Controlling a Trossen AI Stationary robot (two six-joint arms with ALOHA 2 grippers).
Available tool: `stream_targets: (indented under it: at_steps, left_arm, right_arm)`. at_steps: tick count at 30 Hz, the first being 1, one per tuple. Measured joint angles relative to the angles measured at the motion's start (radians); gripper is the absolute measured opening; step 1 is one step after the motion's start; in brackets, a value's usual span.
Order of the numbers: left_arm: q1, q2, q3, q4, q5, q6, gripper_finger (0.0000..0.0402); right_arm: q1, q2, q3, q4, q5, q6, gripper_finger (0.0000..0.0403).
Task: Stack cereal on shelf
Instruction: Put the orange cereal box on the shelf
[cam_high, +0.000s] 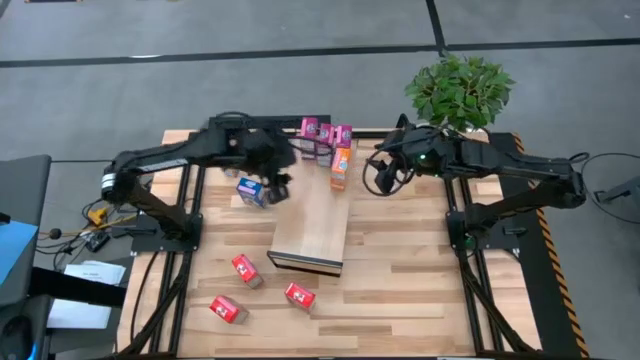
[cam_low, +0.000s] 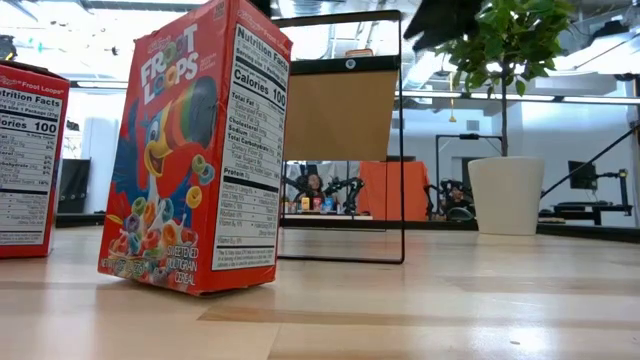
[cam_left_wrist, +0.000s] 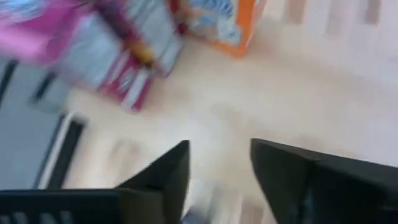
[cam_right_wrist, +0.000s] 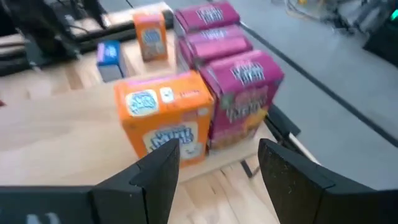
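From above, the shelf (cam_high: 312, 232) lay mid-table with magenta boxes (cam_high: 322, 131) and an orange box (cam_high: 341, 167) at its far end. A blue box (cam_high: 252, 190) sat just left of it under the left gripper (cam_high: 278, 178); the left wrist view showed that gripper's fingers (cam_left_wrist: 163, 180) parted with nothing between them. The right gripper (cam_high: 381, 176) hovered right of the orange box, fingers wide and empty. Three red boxes (cam_high: 246, 268) lay nearer. Only the low view showed a Froot Loops box (cam_low: 195, 150) close up, on slatted table (cam_low: 450, 300), and the potted plant (cam_low: 505, 120) before a workshop room.
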Motion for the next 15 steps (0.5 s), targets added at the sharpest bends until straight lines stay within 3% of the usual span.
stream_targets:
  at_steps: [4, 8, 12, 15]
  left_arm:
    - [0.014, -0.097, 0.030, -0.147, -0.058, -0.026, 0.0218]
    - [0.067, -0.209, -0.033, -0.236, -0.091, -0.079, 0.0225]
    - [0.132, -0.331, -0.191, -0.157, -0.110, -0.156, 0.0215]
    - [0.181, -0.395, -0.317, -0.068, -0.221, -0.223, 0.0211]
  right_arm:
    - [0.009, -0.046, 0.019, 0.006, 0.000, -0.002, 0.0245]
    - [0.006, -0.083, 0.019, 0.003, 0.002, -0.002, 0.0245]
    - [0.006, -0.103, 0.019, 0.005, 0.005, 0.001, 0.0245]
    - [0.006, -0.102, 0.019, 0.003, 0.005, 0.001, 0.0245]
